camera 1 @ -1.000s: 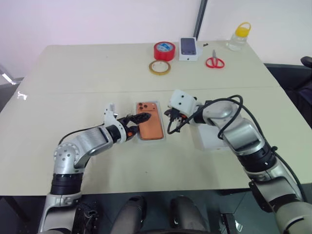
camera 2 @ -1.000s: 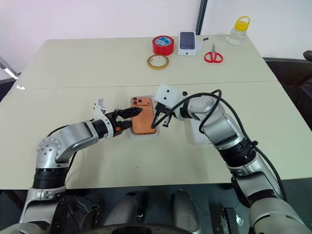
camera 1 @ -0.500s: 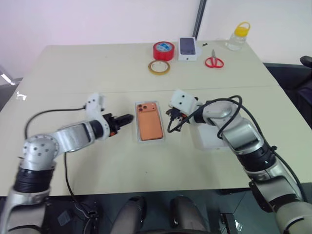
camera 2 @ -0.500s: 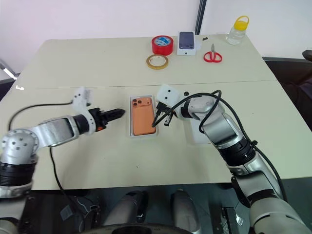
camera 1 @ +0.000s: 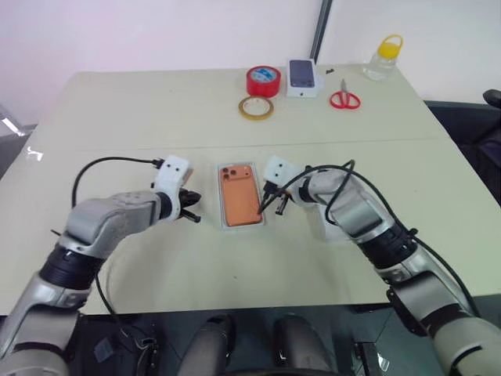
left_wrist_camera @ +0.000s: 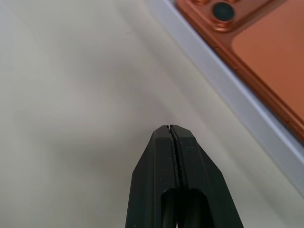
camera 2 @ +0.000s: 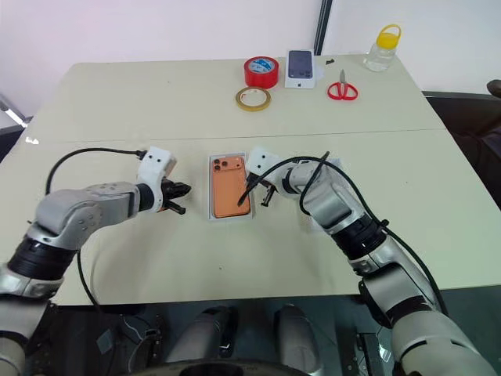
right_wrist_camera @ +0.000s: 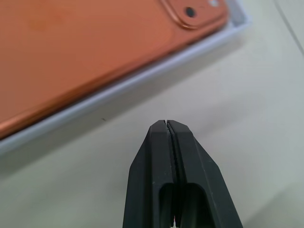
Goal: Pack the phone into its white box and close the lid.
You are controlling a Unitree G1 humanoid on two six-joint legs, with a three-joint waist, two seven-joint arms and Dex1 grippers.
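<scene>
The phone, a slim orange slab with rounded corners and a raised lens cluster at its far corner, is lying back-up inside the white box, a shallow cardboard tray with a thin rim, at the middle of the pale matte table. The left gripper is hovering just beside the tray's left edge, its two black fingers pressed together and holding nothing. The right gripper is sitting close to the tray's right edge, equally pinched together and empty; whether its tip is touching the rim is hard to tell. The phone looks seated, so the lid seems to be the remaining step. The lid, a plain white cardboard shell, is resting behind the right forearm, mostly hidden. To do this well, the right gripper should be opening and taking the lid by one wall, keeping it level, then lining up all four corners over the tray before pressing down, since smooth cardboard is likely to slide on this table.
</scene>
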